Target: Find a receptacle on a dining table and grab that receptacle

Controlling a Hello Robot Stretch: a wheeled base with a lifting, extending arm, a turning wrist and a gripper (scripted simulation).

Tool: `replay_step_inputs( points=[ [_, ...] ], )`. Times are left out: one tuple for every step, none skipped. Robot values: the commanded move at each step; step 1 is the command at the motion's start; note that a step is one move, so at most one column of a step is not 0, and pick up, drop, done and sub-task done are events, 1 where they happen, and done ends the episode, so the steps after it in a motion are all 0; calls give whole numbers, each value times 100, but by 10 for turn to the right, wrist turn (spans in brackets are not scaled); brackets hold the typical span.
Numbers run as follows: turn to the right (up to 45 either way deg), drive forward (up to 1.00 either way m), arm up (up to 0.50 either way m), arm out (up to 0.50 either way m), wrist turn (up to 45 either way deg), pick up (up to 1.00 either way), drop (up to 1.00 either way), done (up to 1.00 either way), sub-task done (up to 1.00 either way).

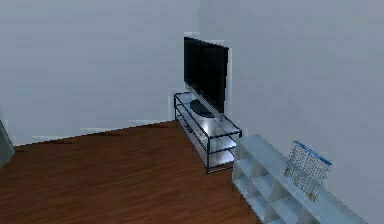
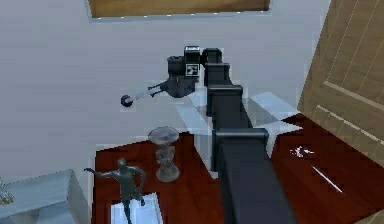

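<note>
In a corner of a simulated living room, the receptacle's place, and so which way it lies from the gripper (image 2: 138, 96), cannot be told from here. That bearing is the one thing the coming grab turns on.

The likeliest stand-ins are two. A grey goblet-shaped vessel (image 2: 165, 152) stands upright on a dark brown surface, floor or worktop it is hard to say, lower in the arm side view than the gripper. A dark statue (image 2: 125, 183) of a striding figure stands just beside it. At the forward view's right, a wire basket (image 1: 308, 166) sits on a pale shelf unit (image 1: 262, 165), near a television (image 1: 205, 68) on a glass stand (image 1: 222, 124).

The arm (image 2: 235, 130) reaches out toward a bare wall (image 2: 60, 80). The gripper at its end holds nothing, with only that wall behind its fingers, and more of its state cannot be told.

Judged from this, the search is unfinished. The next move probably calls for the base to turn and drive, not for a reach.
</note>
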Motion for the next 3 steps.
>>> replay_step_inputs(
  points=[
    [0,0,0,0,210,0,0,0,0],
    [0,0,-22,0,0,0,0,0,0],
    [0,0,0,0,0,100,0,0,0]
  ],
)
